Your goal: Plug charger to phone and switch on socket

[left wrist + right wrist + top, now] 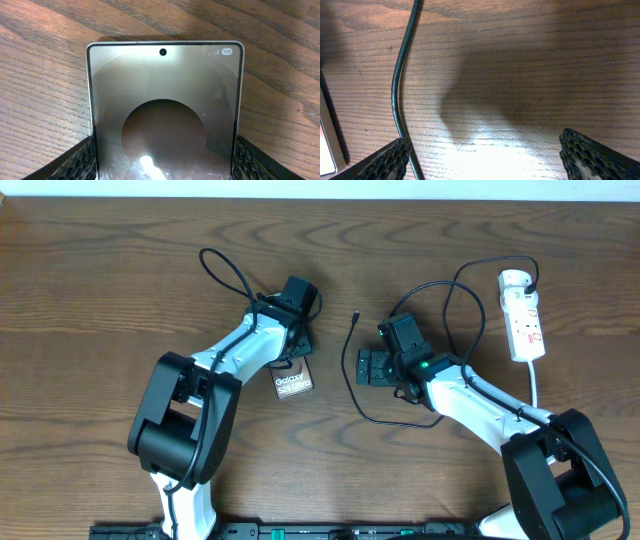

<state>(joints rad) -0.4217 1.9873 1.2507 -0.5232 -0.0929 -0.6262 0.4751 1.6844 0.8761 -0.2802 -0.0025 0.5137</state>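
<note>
Left gripper (165, 161) straddles the phone (165, 100). Both pads (75, 162) sit hard against its long edges with no gap showing, so I read it as gripping the phone. Likely reason: pin or square up the phone so a plug can go in without it sliding on the bench (45, 75). Phone lies flat, screen up, centre-left on the bench, slightly skewed in the overhead view. Looks: slim dark slab, thin pale metal rim, rounded corners, brownish-grey screen with a darker disc. Punch-hole camera at the top edge, tiny "100" badge top right, white "Galaxy" lettering in the overhead. Charge port not visible, probably at the end toward the robot.

Right gripper (492, 162) is spread wide and holds nothing. It sits low over the bench, just right of the phone. The charger (397, 95) runs close beside one of its pads, contact unclear. Likely lined up to take the cable near its free end. Plugging not yet begun.

Farther out, the connector tip (355, 315) lies loose on the bench between the two grippers, apart from the phone. The cable loops round by the right arm and up toward the socket (522, 320) at the far right, well apart from the phone. Socket: white strip, red marks, rounded far end, white cord (534, 385) trailing toward the robot. Switch state too small to tell.
</note>
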